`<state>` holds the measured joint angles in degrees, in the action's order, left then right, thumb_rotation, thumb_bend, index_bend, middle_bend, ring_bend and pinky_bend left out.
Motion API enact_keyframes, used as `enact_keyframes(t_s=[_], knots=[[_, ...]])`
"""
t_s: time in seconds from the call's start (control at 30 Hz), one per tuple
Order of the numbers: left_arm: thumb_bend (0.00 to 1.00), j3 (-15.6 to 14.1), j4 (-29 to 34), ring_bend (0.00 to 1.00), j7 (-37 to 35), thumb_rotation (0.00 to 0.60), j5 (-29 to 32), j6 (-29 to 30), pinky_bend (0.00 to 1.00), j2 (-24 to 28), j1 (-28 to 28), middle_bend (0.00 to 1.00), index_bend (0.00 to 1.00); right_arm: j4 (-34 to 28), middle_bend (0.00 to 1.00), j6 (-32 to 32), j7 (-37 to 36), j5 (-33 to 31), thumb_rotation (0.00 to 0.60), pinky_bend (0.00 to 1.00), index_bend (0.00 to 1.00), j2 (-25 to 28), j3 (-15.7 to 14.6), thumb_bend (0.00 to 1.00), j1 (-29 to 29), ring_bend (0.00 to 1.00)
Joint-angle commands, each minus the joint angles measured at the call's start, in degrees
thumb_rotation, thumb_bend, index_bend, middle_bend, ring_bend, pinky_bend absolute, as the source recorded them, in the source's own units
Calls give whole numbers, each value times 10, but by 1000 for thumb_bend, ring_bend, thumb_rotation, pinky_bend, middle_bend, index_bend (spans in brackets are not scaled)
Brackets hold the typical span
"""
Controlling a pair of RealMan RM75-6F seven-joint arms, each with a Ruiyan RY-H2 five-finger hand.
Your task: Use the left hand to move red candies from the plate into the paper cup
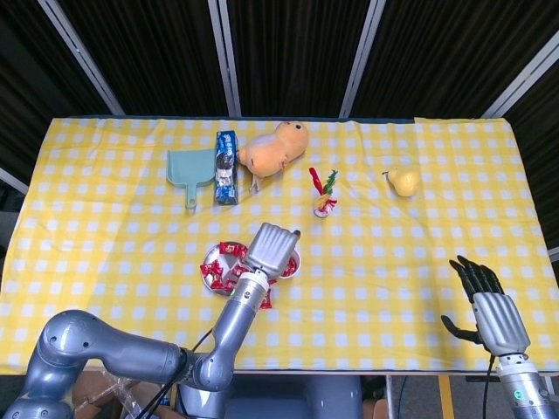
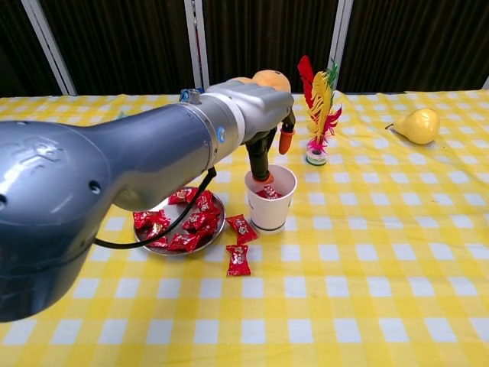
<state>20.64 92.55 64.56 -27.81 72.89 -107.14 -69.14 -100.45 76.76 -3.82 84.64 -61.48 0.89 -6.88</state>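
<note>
The paper cup (image 2: pixel 270 197) stands upright on the bench (image 2: pixel 367 290), just to the right of the plate (image 2: pixel 147 238). Several red candies lie inside the cup, visible below its rim. The plate holds a heap of red candies (image 2: pixel 189 223) in wrappers. Two more candies lie on the cloth outside both containers: one (image 2: pixel 241 226) between plate and cup, touching or nearly touching the cup base, and one (image 2: pixel 238 260) in front of it, near the plate edge.

The left hand (image 2: pixel 267 141) hangs directly over the cup mouth, fingers pointing down toward the opening. Its fingers are apart and nothing is held in them; the candies below sit free in the cup. In the head view the left hand (image 1: pixel 270 250) covers most of the cup and part of the plate.

The right hand (image 1: pixel 489 310) rests at the right near corner of the bench, well apart from the containers, fingers spread and holding nothing.

A teal dustpan (image 1: pixel 189 169) at the far side holds nothing visible.
</note>
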Motion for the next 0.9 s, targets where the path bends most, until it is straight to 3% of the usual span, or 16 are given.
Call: enact_keyframes(t_s=[0.03,0.27,0.57,0.9], knots=[[279,2,29,841,-10,600,-9,11,935,23,11,520,382,-1,0,0,2,0,600,0,0,0,0,341,0,0],[238,-8,73,839,-32,600,-22,30,935,59,36,440,338,0,0,3,4,0,600,0,0,-1,0,341,2,0],[187,-72,112,838,-23,600,24,33,935,113,83,355,282,-1,0,3,10,1,600,0,0,-2,-1,341,2,0],[187,-127,88,838,-44,600,21,-6,934,106,105,356,289,-1,0,4,10,-2,600,0,0,-2,0,341,2,0]])
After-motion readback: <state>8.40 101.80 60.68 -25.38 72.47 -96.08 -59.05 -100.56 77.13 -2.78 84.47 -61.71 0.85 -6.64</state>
